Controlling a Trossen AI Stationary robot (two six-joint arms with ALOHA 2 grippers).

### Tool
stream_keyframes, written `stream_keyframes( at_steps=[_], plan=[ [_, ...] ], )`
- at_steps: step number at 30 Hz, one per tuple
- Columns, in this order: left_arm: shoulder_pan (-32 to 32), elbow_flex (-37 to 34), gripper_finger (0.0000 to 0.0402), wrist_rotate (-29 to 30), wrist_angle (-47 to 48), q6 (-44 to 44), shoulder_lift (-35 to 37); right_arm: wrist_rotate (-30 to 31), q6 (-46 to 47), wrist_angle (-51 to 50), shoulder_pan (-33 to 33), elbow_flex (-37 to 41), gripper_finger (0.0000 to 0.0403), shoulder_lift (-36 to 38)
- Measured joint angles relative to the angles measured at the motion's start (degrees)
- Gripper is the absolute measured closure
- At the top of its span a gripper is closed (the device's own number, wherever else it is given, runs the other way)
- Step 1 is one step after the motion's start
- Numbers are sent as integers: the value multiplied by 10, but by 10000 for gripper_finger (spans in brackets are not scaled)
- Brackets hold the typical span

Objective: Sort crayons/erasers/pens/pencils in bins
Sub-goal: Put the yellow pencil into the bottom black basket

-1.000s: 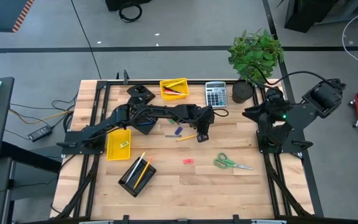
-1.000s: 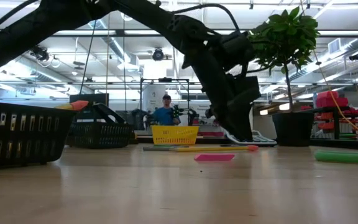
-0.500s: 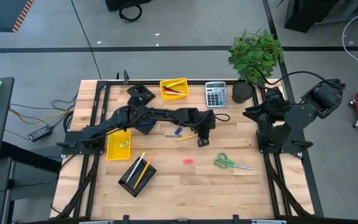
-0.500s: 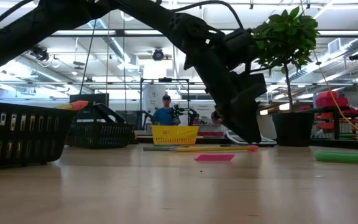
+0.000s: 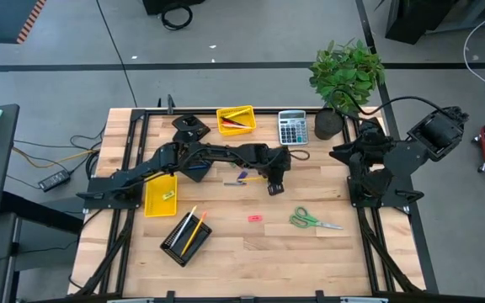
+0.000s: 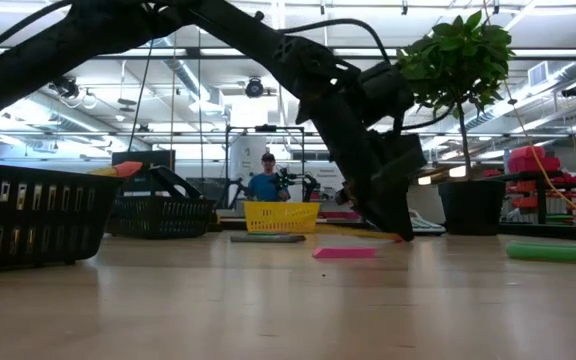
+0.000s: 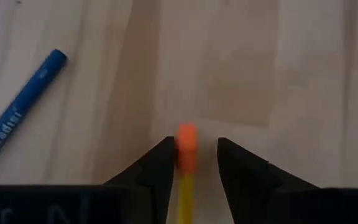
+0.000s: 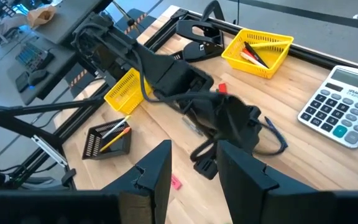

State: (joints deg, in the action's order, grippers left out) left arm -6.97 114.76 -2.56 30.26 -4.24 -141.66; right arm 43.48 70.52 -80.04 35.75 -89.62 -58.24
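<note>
My wooden table point(image 5: 251, 244) stands on grey floor point(image 5: 226, 84) crossed by a dark line. A potted plant point(image 5: 346, 74) stands at the table's far edge. Beyond it, ceiling lights point(image 6: 528, 113) and a seated person point(image 6: 265, 182).

Left arm stretched low across the table's middle, left gripper point(image 5: 274, 187) angled down with its fingers point(image 7: 157, 168) part open, while the right arm sits folded at the right edge, right gripper point(image 8: 191, 163) parted.
</note>
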Motion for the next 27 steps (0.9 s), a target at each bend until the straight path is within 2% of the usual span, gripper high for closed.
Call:
stream_keyframes(
  at_steps=[9,15,27],
  plan=[
    [-18,1,285,-4,18,11,0,0,0,-5,0,0,270,-1],
    [-18,1,285,-3,23,50,0,0,0,-6,0,0,270,-1],
    [9,3,306,11,32,69,-14,3,12,-11,0,0,270,-2]
  ],
)
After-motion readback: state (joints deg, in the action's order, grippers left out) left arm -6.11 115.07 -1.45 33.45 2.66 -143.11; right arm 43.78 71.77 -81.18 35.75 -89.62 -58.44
